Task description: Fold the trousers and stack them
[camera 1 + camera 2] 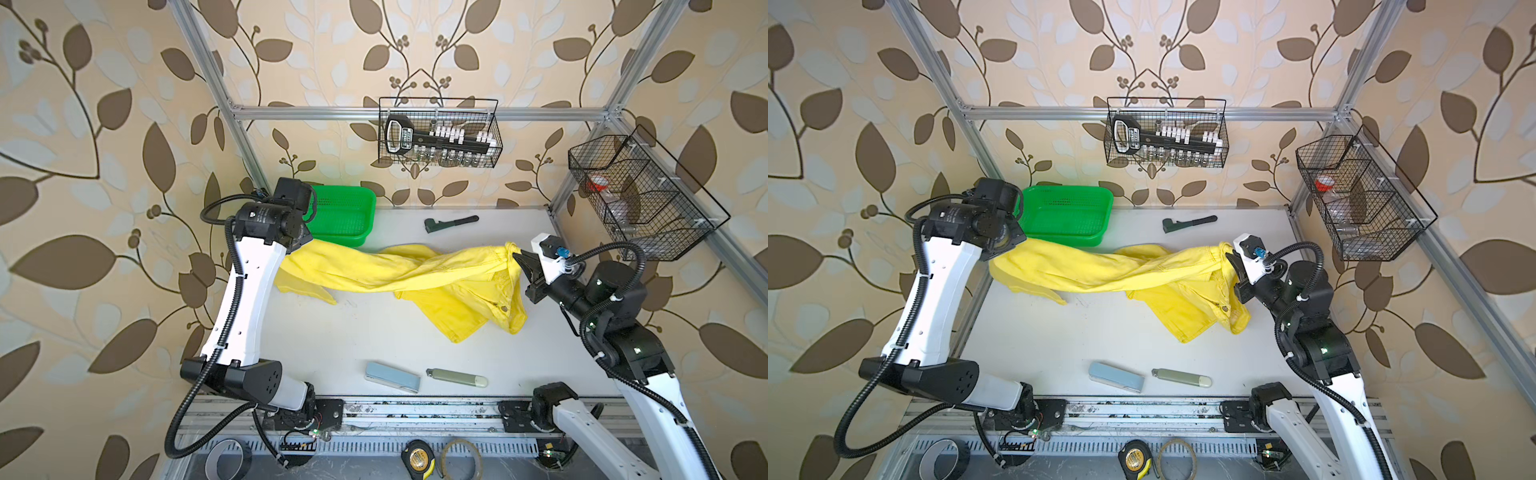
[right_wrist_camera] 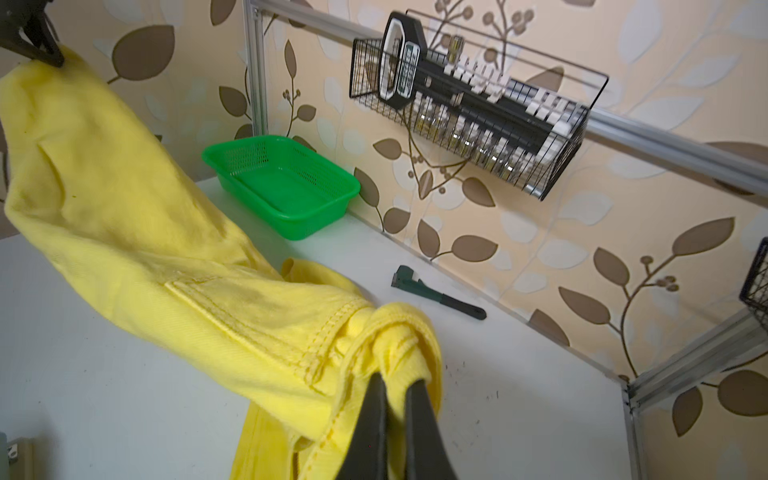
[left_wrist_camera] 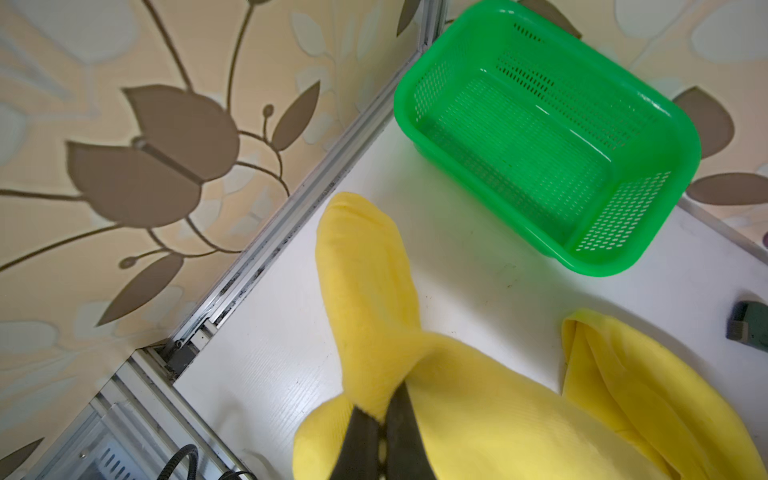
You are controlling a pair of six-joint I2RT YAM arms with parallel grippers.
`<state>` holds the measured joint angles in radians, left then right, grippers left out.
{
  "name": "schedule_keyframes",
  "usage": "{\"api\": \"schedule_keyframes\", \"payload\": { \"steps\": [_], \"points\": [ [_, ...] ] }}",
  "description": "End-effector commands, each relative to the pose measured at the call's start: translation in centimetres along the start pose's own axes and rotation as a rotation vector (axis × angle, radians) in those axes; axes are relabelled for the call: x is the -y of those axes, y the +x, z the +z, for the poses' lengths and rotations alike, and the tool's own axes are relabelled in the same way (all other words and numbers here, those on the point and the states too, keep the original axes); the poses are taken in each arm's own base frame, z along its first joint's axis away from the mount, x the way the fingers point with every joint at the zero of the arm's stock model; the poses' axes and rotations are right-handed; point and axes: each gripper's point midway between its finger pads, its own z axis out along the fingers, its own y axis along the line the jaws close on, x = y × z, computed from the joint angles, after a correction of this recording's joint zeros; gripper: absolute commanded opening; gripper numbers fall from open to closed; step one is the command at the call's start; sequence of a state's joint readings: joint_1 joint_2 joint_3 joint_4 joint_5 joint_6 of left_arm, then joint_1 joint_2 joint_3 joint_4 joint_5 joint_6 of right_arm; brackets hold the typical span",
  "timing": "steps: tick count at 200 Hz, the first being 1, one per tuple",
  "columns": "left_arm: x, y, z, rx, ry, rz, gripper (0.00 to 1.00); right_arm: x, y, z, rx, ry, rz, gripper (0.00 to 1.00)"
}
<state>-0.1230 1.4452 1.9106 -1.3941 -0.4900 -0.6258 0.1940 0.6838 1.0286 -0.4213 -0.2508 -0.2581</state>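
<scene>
Yellow cloth, soft, light and limp, is what must be handled: the trousers [image 1: 415,274] are strung across the middle of the surface [image 1: 353,332] between the two arms. They are twisted along the span, and a loose leg droops onto the surface nearer the front, on the right. No stiffness can be counted on. Whatever is not held is judged likely to sag and crease, and a thin pinch could slip free. The waistband, seams and cuffs are judged the best holds, being thicker and stitched.

The right gripper [image 2: 395,386] is closed on a bunched, stitched edge at the waist end. The left gripper [image 3: 380,411] is closed on a fold near the end of a leg, close to the basket [image 3: 540,137].

The left gripper's jaws are hidden under its arm in both top views. Only the left wrist view shows them pinched on cloth, and it also shows the basket empty. The right wrist view shows the far leg end held up off the surface, a height that is flattened when seen from above. The drooping leg, its button and the twist as a whole are shown fully only in the top views. Behind the span, a wrench [image 1: 451,223] lies apart from the cloth.
</scene>
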Motion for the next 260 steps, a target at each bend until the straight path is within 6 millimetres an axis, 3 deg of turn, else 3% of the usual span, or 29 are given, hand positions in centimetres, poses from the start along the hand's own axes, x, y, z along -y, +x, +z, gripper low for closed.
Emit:
{"api": "schedule_keyframes", "payload": {
  "steps": [1,9,31,54,85,124,161,196,260],
  "points": [
    [-1.8,-1.5,-1.5,0.076,-0.046,-0.008,0.00,1.5,-4.0,-1.7,0.124,0.077,-0.027,0.00],
    [-0.9,-1.1,-0.7,0.051,-0.021,0.014,0.00,1.5,-2.7,-1.3,0.074,0.084,-0.029,0.00],
    [3.8,2.5,4.7,-0.140,0.044,0.089,0.00,2.6,1.9,0.1,-0.039,0.163,0.032,0.00],
    [6.5,6.2,8.7,-0.271,0.099,0.084,0.00,4.4,6.2,1.9,-0.167,0.239,0.113,0.00],
    [8.4,11.0,12.9,-0.424,0.094,0.105,0.00,6.4,11.0,4.6,-0.318,0.277,0.157,0.00],
    [9.9,13.8,17.3,-0.497,0.062,0.154,0.00,8.1,15.0,8.5,-0.412,0.282,0.188,0.00],
    [11.3,13.7,18.8,-0.497,0.064,0.165,0.05,10.1,18.0,11.9,-0.494,0.282,0.204,0.00],
    [11.5,13.7,18.6,-0.484,0.082,0.194,0.16,10.4,21.4,14.8,-0.601,0.245,0.247,0.00],
    [9.4,15.3,14.7,-0.502,0.114,0.263,0.57,10.8,27.6,18.1,-0.784,0.226,0.331,0.00]
  ]
}}
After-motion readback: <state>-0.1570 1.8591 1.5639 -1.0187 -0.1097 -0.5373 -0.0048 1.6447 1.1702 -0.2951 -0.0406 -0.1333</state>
